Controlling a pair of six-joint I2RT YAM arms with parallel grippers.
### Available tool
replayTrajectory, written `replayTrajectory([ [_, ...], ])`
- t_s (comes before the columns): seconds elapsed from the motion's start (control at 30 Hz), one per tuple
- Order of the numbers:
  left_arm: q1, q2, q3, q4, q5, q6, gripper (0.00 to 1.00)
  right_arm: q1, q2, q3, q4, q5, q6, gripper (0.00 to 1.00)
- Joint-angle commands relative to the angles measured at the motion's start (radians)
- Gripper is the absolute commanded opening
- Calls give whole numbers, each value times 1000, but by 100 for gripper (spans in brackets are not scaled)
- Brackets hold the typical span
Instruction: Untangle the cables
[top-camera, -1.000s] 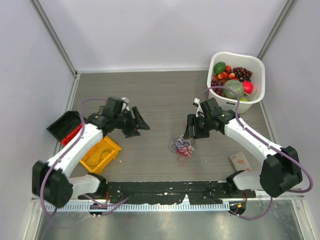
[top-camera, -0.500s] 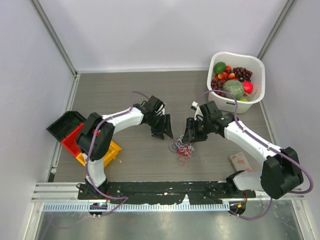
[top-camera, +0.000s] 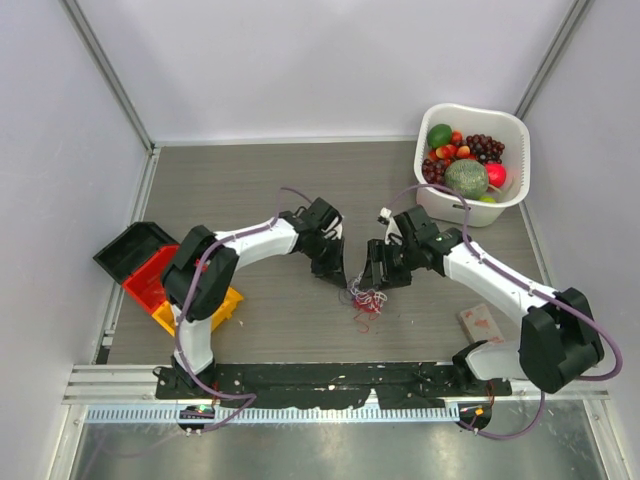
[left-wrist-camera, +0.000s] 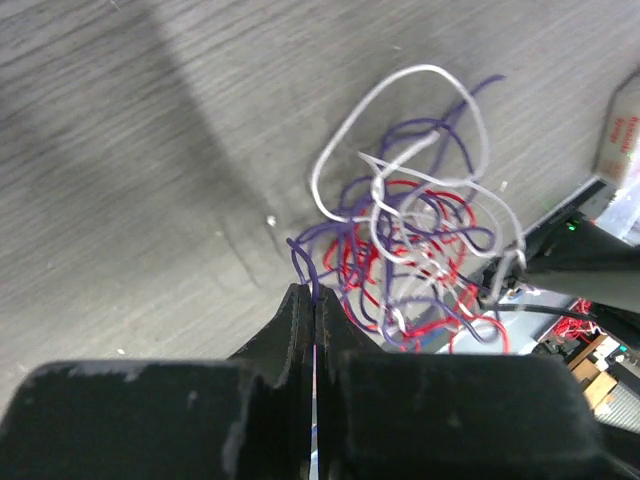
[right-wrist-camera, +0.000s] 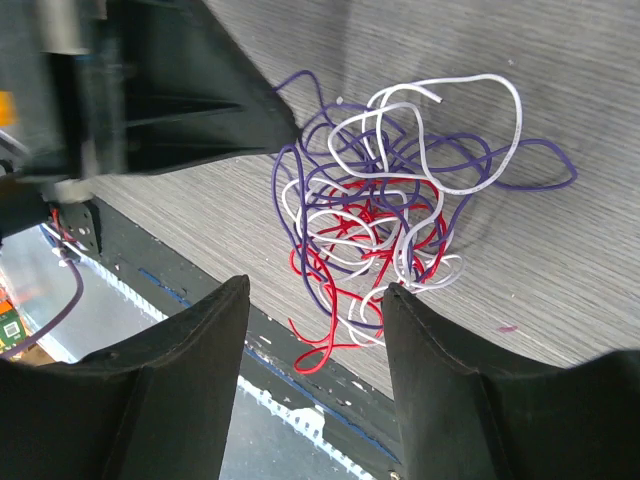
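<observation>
Purple cable (left-wrist-camera: 303, 262) pinched by left jaws; right jaws spread.

1. A grey wood-grain tabletop (top-camera: 230, 180) fills the middle.
2. Plain pale walls (top-camera: 330, 60) enclose 3 sides, evenly lit.
3. 2 grey metal posts (top-camera: 108, 75) mark the rear corners.
4. A brushed steel strip (top-camera: 330, 450) lines the near edge.

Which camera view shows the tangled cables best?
The right wrist view: the cables lie whole and unobstructed, with the red, white and purple strands all distinct. The left wrist view is close too, but the left pincer covers the near edge. The top external view shows only a small clump.
</observation>
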Motion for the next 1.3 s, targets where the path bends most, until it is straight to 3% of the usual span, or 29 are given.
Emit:
replayTrajectory([
  [0.0, -9, -152, 31, -33, 54, -3, 0, 36, 20, -16, 43, 27, 24, 61],
  [0.17, -15, -273, 56, -59, 91, -37, 0, 79, 31, -45, 104, 99, 93, 55],
  [0.23, -15, -339, 79, -76, 94, -45, 0, 81, 37, -58, 113, 168, 133, 44],
  [0.3, -15, -398, 134, -119, 76, -33, 0, 81, 37, -70, 106, 258, 174, 16],
  [0.37, -15, -458, 203, -165, 36, -13, 0, 76, 29, -91, 84, 364, 210, 1],
  [0.53, -15, -595, 449, -291, -179, 99, 0, -20, -23, -159, 3, 496, 213, 1],
  [0.67, -13, -693, 574, -289, -418, 155, 0, -114, -57, -148, -16, 390, 129, 3],
  [0.77, -13, -715, 646, -331, -561, 165, 0, -117, -50, -107, -14, 332, 101, 6],
  [1.07, -13, -738, 833, -374, -662, 155, 0, -122, -4, -93, -14, 335, 64, 9],
  [1.27, -13, -718, 1045, -415, -679, 228, 0, -122, 8, -95, -8, 340, 58, 9],
])
